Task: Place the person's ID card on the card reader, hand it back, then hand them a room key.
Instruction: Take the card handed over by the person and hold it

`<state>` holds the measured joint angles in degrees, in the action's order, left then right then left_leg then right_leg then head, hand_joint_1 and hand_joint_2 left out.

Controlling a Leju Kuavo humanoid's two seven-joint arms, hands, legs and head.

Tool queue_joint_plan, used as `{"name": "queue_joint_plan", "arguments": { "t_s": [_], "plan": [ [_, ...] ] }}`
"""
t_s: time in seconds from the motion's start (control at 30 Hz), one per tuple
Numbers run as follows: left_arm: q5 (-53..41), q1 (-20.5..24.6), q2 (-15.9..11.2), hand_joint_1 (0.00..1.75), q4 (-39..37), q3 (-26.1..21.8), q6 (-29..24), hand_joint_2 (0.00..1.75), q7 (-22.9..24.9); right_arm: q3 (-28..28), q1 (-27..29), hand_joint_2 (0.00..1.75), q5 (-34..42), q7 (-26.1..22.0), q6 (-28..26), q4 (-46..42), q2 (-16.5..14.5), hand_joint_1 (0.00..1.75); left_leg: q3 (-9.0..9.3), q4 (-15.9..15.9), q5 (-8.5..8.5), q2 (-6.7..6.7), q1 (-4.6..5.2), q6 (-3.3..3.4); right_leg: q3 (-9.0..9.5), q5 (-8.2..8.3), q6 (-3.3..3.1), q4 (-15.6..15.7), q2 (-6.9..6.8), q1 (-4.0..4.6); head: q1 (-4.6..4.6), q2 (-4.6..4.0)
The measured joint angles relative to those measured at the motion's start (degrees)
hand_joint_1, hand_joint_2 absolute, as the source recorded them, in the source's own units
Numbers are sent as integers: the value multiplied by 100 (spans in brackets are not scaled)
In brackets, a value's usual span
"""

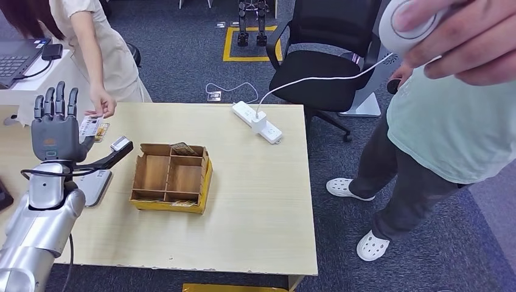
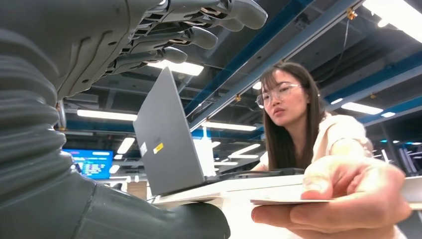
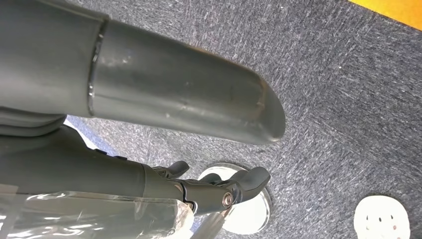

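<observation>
Left hand [image 1: 56, 125] raised above the table [image 1: 255, 201], fingers spread, holding nothing. Just beyond the fingertips, card [image 1: 90, 126] pinched in the person's hand [image 1: 102, 103]. Right hand [image 3: 149, 99] over carpet, fingers loosely curled, grip unclear.

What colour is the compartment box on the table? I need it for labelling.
Brown cardboard inside with yellow outer sides: the box, best in the head view.
</observation>
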<state>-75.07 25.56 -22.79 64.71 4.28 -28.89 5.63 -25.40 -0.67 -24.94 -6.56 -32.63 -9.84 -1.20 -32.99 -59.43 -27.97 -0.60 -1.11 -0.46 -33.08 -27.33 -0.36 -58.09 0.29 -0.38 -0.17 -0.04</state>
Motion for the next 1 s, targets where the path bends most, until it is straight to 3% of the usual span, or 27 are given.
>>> {"name": "queue_joint_plan", "arguments": {
  "t_s": [0.03, 0.17, 1.0],
  "plan": [
    [-22, 0, -1, 0, -23, -3, -5, 175, 26, 0, 2, 0, 0, 0, 0, 1, 0, 0, 0, 0, 0, 0, 0, 0, 0, 0, 0, 0, 0, 0, -1, 0],
    [-52, 0, -1, 175, -115, -18, -18, 175, 70, 0, 6, 0, 0, 14, 0, 2, 0, 0, 0, 0, 0, 0, 0, 0, 0, 0, 0, 0, 0, 0, -1, 0],
    [277, -108, -46, 175, -210, -45, 187, 175, -151, 0, 11, 0, -9, 28, -15, 13, 0, 0, -2, 0, 0, 0, 0, 0, -1, 0, 0, 0, -1, 0, -1, 0]
  ]
}}
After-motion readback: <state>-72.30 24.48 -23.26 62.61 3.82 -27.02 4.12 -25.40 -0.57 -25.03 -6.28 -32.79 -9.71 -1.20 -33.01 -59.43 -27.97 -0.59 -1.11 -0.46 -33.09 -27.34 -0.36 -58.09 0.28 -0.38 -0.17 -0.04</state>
